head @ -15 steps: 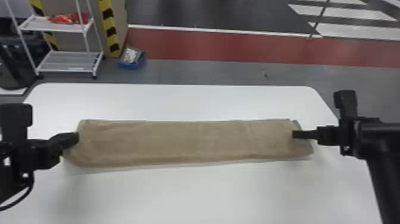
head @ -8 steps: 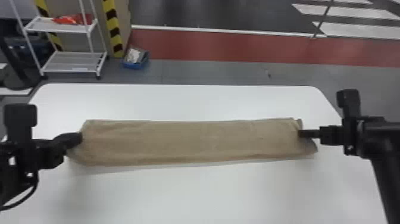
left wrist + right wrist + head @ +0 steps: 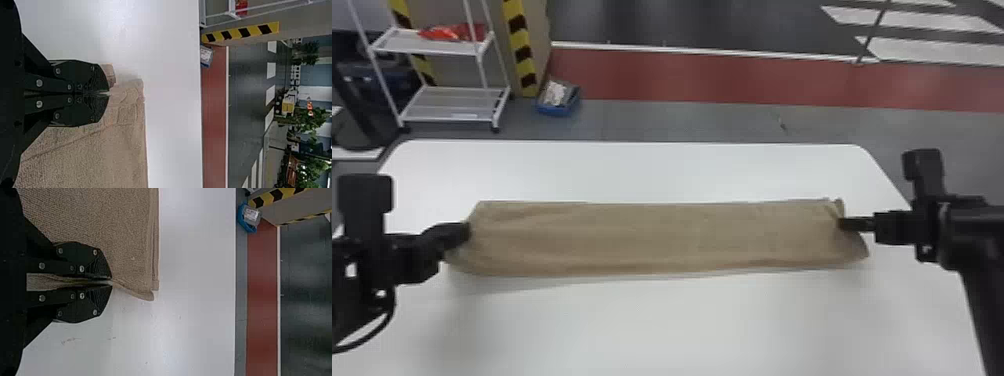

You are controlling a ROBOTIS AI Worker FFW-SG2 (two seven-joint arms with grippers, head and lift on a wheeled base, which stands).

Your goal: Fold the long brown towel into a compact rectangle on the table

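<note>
Across the table [image 3: 652, 325], L-to-R, lies the brown towel [image 3: 652, 240]: long flat strip, full length extended, short ends L and R, long edges near and far. L tool [image 3: 108, 93] is pinching the L end; cloth bunches a bit at its tips. R tool [image 3: 111, 282] has the R end clamped, w/ some fabric back btwn the fingers. Shadow along the near edge, esp. nr L, so I'd guess the strip is a touch off the surface there.

Handling, my read: light, limp, zero stiffness, textured weave so prob. not slippery. Won't break, but will sag & wrinkle if tension drops. Stacked edges at far R corner => prob. >1 layer, so any grip needs to take all of them or the top one slides off the rest.

Status est.: lengthwise fold looks done, crosswise folds TBD. Current step = prob. holding the strip taut/straight. Next, IMO: lay flat, release one end, bring the other over twd the middle. Best hold = short ends, abt mid-width, all layers; corners alone would let the rest droop. Risks: twist at the L bunch, skewed edges, or pulling too hard & slipping the R end.
</note>
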